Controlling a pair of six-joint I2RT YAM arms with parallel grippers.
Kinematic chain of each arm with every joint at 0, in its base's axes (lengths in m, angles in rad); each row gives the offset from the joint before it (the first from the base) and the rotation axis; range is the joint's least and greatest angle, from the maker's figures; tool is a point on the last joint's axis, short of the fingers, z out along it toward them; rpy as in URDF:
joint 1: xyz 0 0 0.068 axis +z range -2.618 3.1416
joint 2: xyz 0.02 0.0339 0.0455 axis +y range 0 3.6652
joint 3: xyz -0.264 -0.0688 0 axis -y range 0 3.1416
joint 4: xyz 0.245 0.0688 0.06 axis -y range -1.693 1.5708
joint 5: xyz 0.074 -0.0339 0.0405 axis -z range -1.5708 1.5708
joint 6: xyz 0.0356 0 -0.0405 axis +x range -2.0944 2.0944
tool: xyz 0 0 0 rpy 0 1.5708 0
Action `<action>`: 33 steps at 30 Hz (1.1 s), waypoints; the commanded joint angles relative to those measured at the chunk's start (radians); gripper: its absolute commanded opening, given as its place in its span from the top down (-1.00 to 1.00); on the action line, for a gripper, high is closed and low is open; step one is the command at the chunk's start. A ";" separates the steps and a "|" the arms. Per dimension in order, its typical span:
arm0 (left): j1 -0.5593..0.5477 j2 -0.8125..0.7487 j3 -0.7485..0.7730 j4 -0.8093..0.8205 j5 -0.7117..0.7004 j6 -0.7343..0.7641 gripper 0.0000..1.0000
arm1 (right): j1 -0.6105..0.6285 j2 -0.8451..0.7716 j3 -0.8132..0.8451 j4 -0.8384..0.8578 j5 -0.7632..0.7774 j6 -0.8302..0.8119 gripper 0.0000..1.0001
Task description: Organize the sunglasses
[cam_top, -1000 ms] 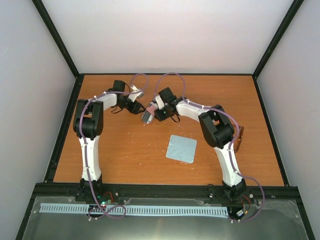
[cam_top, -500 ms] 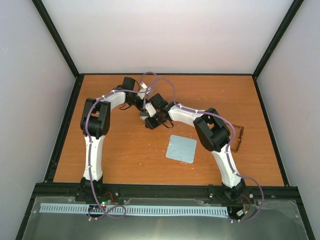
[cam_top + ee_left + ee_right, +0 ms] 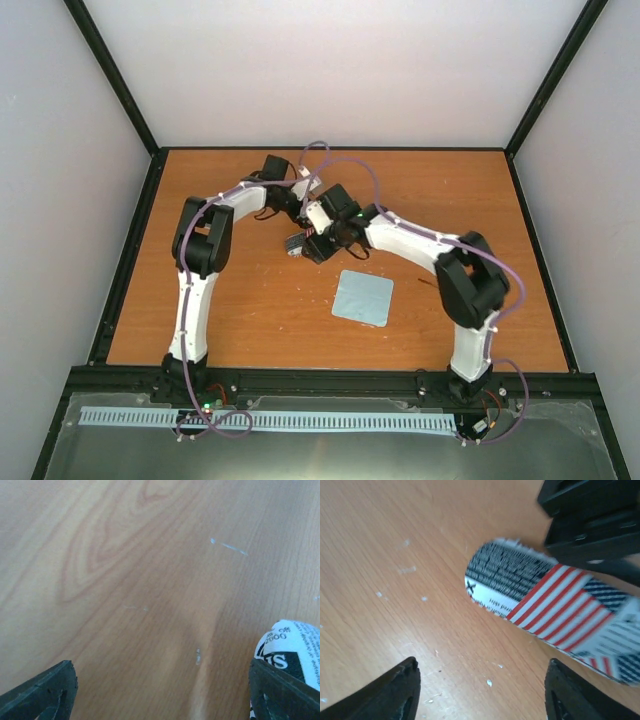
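Nearest us, a light blue square cloth (image 3: 363, 297) lies flat on the orange-brown wooden table (image 3: 235, 291). Beyond it both arms meet over an oval flag-printed case (image 3: 545, 605) lying on the wood. The right gripper (image 3: 482, 667) hovers with fingers spread wide, the case just ahead of them. The left gripper (image 3: 161, 664) is likewise spread, with bare wood between its fingers and the case's end just beside one. We cannot make out the dark brown-framed sunglasses in any view
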 commanded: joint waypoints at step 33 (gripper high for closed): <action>0.121 -0.483 -0.568 -0.173 0.052 0.156 0.31 | -0.205 0.488 0.684 -0.198 -0.048 -0.228 0.59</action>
